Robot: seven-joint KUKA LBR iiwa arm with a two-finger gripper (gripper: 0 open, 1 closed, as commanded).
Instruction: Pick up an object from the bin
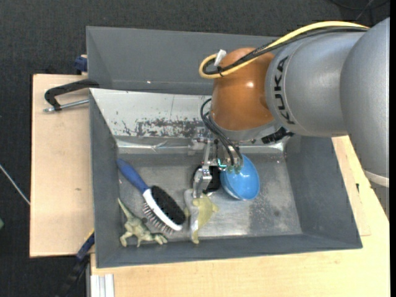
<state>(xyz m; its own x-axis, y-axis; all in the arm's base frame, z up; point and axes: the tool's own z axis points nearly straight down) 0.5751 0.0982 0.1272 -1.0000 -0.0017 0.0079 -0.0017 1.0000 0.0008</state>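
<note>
Camera view puts the pincer [205, 187] low in the middle of the bin [105, 166], hanging under the orange wrist cover that fills the upper centre of the frame. From this angle I cannot tell whether it is open or shut, and I see nothing held in it. Its tip sits close against the left side of a blue egg [242, 179]; I cannot say whether the two touch. It sits just above the top end of a pale yellow floppy piece [200, 213].

The egg lies on the bin floor a little right of centre. Its long axis runs nearly up and down the frame, leaning slightly to the lower right, and the narrower end points to the top, tucked under the wrist.

The floppy piece lies just below the pincer, with its long axis also roughly up and down and its thin tail reaching the bin's lower wall.

To the left lies a brush [156, 201], its blue handle pointing to the upper left and its black head to the lower right. A tan dinosaur [140, 230] lies in the lower left corner, touching the brush's bristles.
</note>
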